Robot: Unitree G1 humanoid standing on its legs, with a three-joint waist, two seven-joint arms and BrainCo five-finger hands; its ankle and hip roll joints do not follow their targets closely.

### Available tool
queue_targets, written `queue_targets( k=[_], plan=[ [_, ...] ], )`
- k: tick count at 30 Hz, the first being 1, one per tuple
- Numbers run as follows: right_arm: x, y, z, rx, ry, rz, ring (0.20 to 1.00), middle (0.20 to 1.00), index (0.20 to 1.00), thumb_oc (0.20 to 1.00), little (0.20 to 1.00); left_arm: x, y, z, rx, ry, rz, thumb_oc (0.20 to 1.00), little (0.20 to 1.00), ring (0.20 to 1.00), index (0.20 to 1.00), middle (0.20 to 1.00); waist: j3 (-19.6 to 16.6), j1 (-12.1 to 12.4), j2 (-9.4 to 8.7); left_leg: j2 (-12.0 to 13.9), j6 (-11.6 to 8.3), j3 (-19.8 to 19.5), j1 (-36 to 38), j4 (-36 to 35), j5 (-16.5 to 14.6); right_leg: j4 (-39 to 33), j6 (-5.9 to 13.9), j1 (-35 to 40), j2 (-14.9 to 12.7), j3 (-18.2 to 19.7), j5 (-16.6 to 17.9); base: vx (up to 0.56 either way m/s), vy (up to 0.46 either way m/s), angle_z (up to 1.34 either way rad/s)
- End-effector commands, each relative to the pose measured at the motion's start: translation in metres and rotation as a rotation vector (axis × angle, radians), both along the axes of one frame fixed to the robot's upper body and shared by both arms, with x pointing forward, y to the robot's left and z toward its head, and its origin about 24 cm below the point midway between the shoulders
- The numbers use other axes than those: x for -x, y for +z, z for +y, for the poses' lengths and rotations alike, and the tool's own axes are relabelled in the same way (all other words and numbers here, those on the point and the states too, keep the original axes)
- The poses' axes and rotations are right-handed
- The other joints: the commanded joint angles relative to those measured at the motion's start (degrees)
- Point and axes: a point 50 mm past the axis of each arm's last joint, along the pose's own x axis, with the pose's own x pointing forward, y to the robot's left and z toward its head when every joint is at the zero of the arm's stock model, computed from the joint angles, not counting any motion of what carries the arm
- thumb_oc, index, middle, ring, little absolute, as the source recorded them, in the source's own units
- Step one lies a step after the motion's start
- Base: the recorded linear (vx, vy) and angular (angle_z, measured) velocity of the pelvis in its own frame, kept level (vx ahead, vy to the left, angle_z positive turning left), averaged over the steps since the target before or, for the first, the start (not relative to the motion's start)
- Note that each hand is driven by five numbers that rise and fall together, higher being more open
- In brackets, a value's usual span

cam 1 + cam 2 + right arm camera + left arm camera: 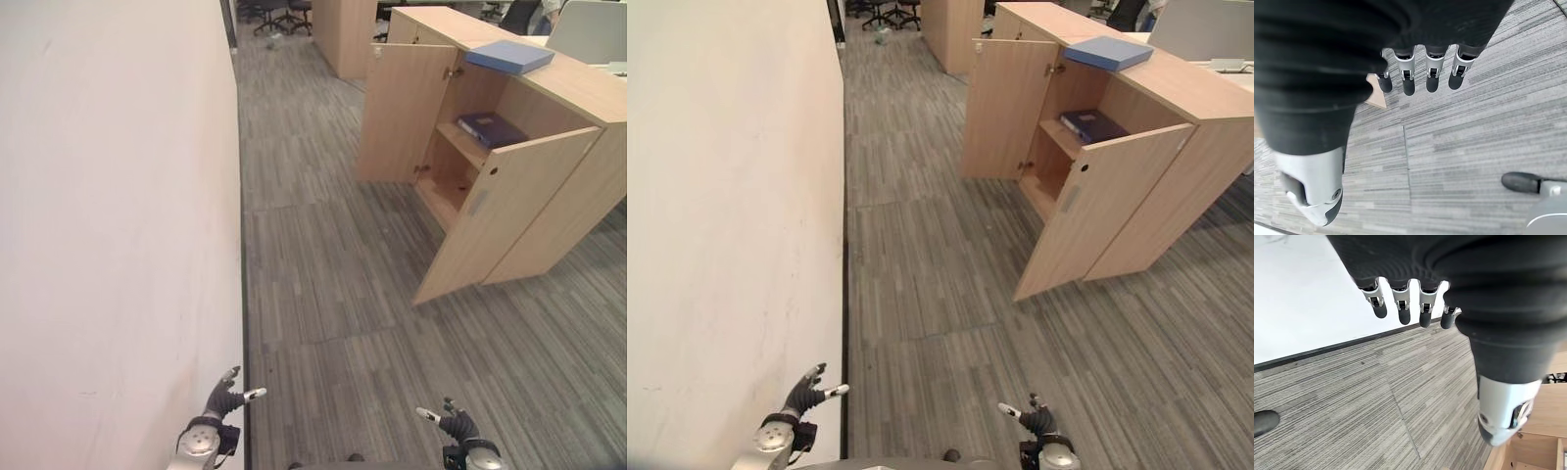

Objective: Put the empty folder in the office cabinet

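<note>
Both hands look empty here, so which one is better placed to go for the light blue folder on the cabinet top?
Probably the right hand: the light blue folder and open cabinet lie ahead on the robot's right. The left hand hangs by the wall. Both are open and far off.

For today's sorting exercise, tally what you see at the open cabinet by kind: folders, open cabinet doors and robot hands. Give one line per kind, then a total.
Folders: 2, a light blue folder on the cabinet top and a dark blue folder on the shelf inside.
Open cabinet doors: 2, the far door and the near door.
Robot hands: 2, left hand and right hand.
Total: 6
</note>
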Motion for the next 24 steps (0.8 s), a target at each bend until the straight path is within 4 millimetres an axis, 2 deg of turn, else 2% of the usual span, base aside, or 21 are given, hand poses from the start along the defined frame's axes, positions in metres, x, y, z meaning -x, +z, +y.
queue_targets(
  k=[1, 2, 3, 5, 8, 10, 12, 14, 16, 18, 22, 24],
  plan=[
    [-0.036, 0.020, -0.012, 0.039, 0.032, -0.136, 1.000, 1.000, 1.000, 1.000, 1.000, -0.041, 0.018, -0.013, 0.037, -0.021, -0.135, 1.000, 1.000, 1.000, 1.000, 1.000, 3.31, -0.14, -1.19, 6.18, -4.35, 2.47, -3.60, 12.37, -0.53, 8.85, 4.77, 0.30, -2.07, 0.12, -8.76, -0.04, -0.175, 0.06],
    [-0.042, 0.026, -0.014, 0.053, 0.042, -0.169, 1.000, 1.000, 1.000, 1.000, 1.000, -0.046, 0.021, -0.014, 0.042, -0.022, -0.152, 1.000, 1.000, 1.000, 1.000, 1.000, 4.61, 0.40, -2.03, 6.19, -5.54, 1.61, -9.13, 20.46, 3.76, 9.08, 4.27, 0.53, -2.28, 0.16, -8.61, -0.04, -0.136, 0.11],
    [-0.043, 0.026, -0.014, 0.053, 0.041, -0.170, 1.000, 1.000, 1.000, 1.000, 1.000, -0.046, 0.021, -0.014, 0.042, -0.022, -0.153, 1.000, 1.000, 1.000, 1.000, 1.000, 4.41, 0.18, -1.96, 6.25, -5.59, 1.31, -9.79, 21.04, 3.58, 9.14, 4.23, 0.22, -2.19, -0.06, -8.62, -0.05, -0.135, 0.32],
    [-0.048, 0.030, -0.015, 0.060, 0.054, -0.194, 1.000, 1.000, 1.000, 1.000, 1.000, -0.048, 0.022, -0.017, 0.048, -0.024, -0.158, 1.000, 1.000, 1.000, 1.000, 1.000, 4.84, 0.45, -3.08, 6.90, -5.01, 2.43, -14.80, 27.81, 5.95, 9.33, 3.66, 0.62, -2.77, 0.02, -8.88, 0.06, -0.109, 0.24],
    [-0.050, 0.032, -0.015, 0.068, 0.063, -0.201, 1.000, 1.000, 1.000, 1.000, 1.000, -0.047, 0.021, -0.018, 0.051, -0.026, -0.159, 1.000, 1.000, 1.000, 1.000, 1.000, 4.72, 1.38, -3.26, 6.41, -4.22, 3.42, -17.52, 26.31, 5.19, 9.47, 3.51, 1.66, -3.01, 0.47, -9.63, 0.14, -0.030, -0.03],
    [-0.052, 0.035, -0.015, 0.076, 0.085, -0.216, 1.000, 1.000, 1.000, 1.000, 1.000, -0.043, 0.020, -0.017, 0.047, -0.029, -0.149, 1.000, 1.000, 1.000, 1.000, 1.000, 4.37, 2.98, -2.95, 5.23, -4.08, 2.83, -19.03, 19.89, 4.79, 9.18, 3.73, 3.28, -2.49, 1.36, -10.71, 0.26, 0.026, -0.05],
    [-0.053, 0.035, -0.014, 0.078, 0.088, -0.219, 1.000, 1.000, 1.000, 1.000, 1.000, -0.041, 0.019, -0.017, 0.047, -0.025, -0.141, 1.000, 1.000, 1.000, 1.000, 1.000, 4.42, 4.19, -2.21, 5.30, -4.59, 1.47, -20.46, 14.28, 8.10, 9.13, 3.71, 5.11, -1.61, 2.22, -12.01, 0.28, 0.040, -0.01],
    [-0.054, 0.034, -0.012, 0.078, 0.087, -0.213, 1.000, 1.000, 1.000, 1.000, 1.000, -0.039, 0.016, -0.015, 0.042, -0.014, -0.127, 1.000, 1.000, 1.000, 1.000, 1.000, 4.83, 5.54, -1.80, 5.32, -4.60, 0.18, -22.51, 7.91, 9.72, 9.61, 3.33, 7.55, -0.84, 3.89, -14.41, 0.28, 0.022, -0.08],
    [-0.054, 0.033, -0.011, 0.079, 0.086, -0.211, 1.000, 1.000, 1.000, 1.000, 1.000, -0.039, 0.016, -0.015, 0.040, -0.009, -0.124, 1.000, 1.000, 1.000, 1.000, 1.000, 5.01, 5.98, -1.88, 5.26, -4.55, -0.38, -23.17, 6.78, 9.78, 9.70, 3.23, 8.31, -0.74, 4.62, -14.97, 0.23, 0.027, -0.36],
    [-0.054, 0.030, -0.007, 0.075, 0.100, -0.190, 1.000, 1.000, 1.000, 1.000, 1.000, -0.033, 0.013, -0.008, 0.033, 0.027, -0.110, 1.000, 1.000, 1.000, 1.000, 1.000, 4.95, 8.32, -1.23, 6.01, -5.14, -3.04, -25.98, 3.34, 11.21, 8.26, 3.27, 11.79, -0.45, 8.64, -16.06, 0.38, 0.089, -0.53],
    [-0.054, 0.028, -0.003, 0.065, 0.118, -0.181, 1.000, 1.000, 1.000, 1.000, 1.000, -0.022, 0.007, 0.001, 0.030, 0.079, -0.073, 1.000, 1.000, 1.000, 1.000, 1.000, 4.17, 9.81, -1.37, 6.05, -5.51, -3.75, -26.42, 2.39, 12.03, 6.89, 3.50, 14.35, -1.08, 11.18, -17.02, 0.29, 0.093, -0.49],
    [-0.052, 0.026, 0.002, 0.051, 0.133, -0.178, 1.000, 1.000, 1.000, 1.000, 1.000, -0.012, 0.003, 0.006, 0.024, 0.104, -0.042, 1.000, 1.000, 1.000, 1.000, 1.000, 2.92, 10.21, -1.46, 6.20, -5.74, -3.84, -25.95, 2.22, 14.21, 6.51, 3.94, 14.93, -1.58, 11.81, -17.57, 0.33, 0.174, -0.29]
  ],
)
